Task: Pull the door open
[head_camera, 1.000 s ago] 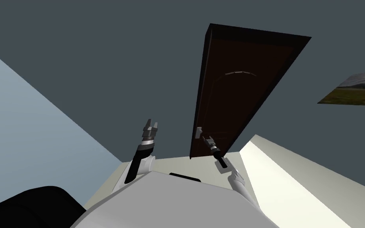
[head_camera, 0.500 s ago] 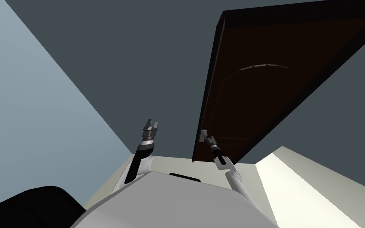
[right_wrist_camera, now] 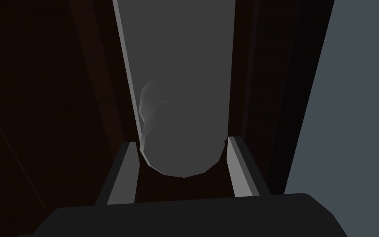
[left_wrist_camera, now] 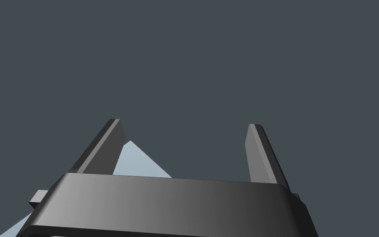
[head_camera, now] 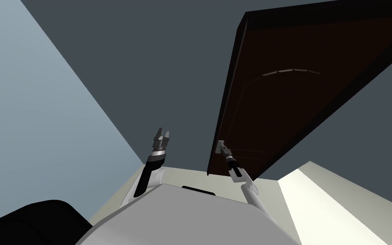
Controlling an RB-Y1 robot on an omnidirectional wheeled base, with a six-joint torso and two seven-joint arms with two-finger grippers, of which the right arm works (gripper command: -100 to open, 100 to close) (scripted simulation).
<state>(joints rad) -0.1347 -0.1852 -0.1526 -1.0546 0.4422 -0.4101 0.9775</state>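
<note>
The dark brown door [head_camera: 284, 98] stands ahead on my right, its free edge facing me. My right gripper [head_camera: 223, 149] reaches up to the light grey handle [head_camera: 220, 145] near that edge. In the right wrist view the rounded grey handle [right_wrist_camera: 180, 123] sits between the fingers [right_wrist_camera: 129, 164], which press its sides: the right gripper [right_wrist_camera: 180, 142] is shut on it. My left gripper [head_camera: 162, 134] is raised in front of the dark grey wall, away from the door. It is open with nothing between its fingers [left_wrist_camera: 262, 152].
A dark grey wall [head_camera: 148, 51] runs behind the door and meets a pale blue wall [head_camera: 29, 106] on the left. Pale floor [head_camera: 318, 200] lies at the lower right. A black rounded shape [head_camera: 33, 221] sits at the bottom left.
The whole head view has shifted, so I have moved. The door now looms larger and the wall picture has left the view. My right gripper has come up to the handle; the left arm is unchanged.
</note>
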